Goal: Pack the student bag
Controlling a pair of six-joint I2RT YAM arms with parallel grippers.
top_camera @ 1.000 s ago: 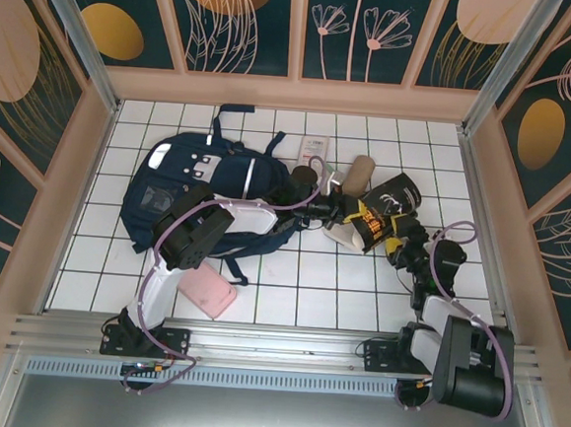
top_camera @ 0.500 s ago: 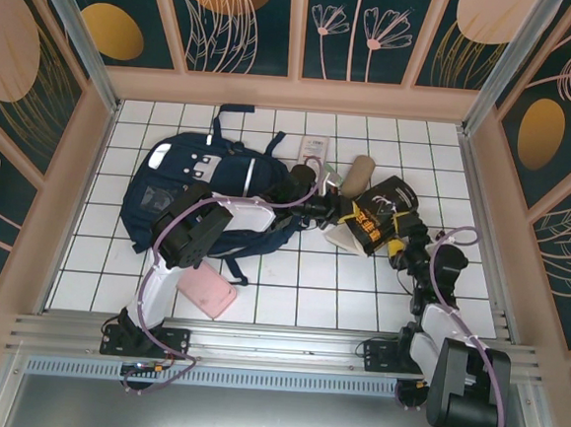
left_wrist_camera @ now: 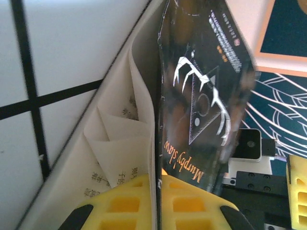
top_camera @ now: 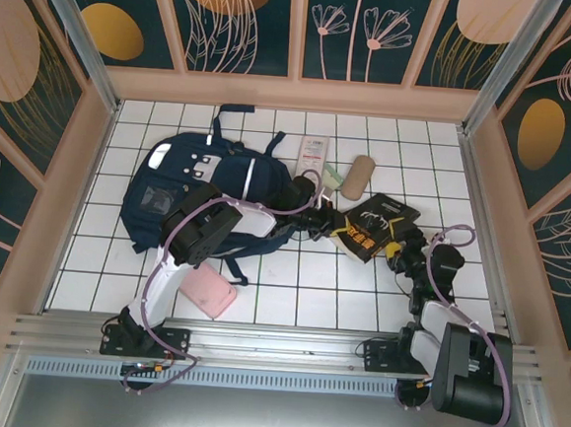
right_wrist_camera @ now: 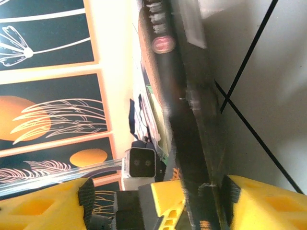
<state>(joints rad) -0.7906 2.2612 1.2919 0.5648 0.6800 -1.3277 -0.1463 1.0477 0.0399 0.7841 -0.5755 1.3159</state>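
— Since a second ago the book (top_camera: 373,226) has come down: it stood tipped up between your arms, and now it lies nearly flat on the worktop (top_camera: 300,286). What do your fingers have?

— On your left gripper (top_camera: 324,223), the yellow fingers (left_wrist_camera: 127,203) are pinched together on the book's black cover, with the white pages (left_wrist_camera: 115,153) fanning loose beside them. Your right gripper (top_camera: 393,249) straddles the book's near right corner with its jaws apart. One pad (right_wrist_camera: 261,206) lies against the book, and the other stands clear of it.

— And the student bag (top_camera: 204,182)?

— Left of centre, running back toward the far edge. Its right side is just beside your left wrist.

— Where is your room?

— You have bare tiles along the near edge, between the pink pouch (top_camera: 208,293) and your right arm. More lie right of the book, out to the right edge and the far right corner. Behind the book it is tighter: a tan roll (top_camera: 359,177) and a white box (top_camera: 313,153) sit near its far edge, not touching it.
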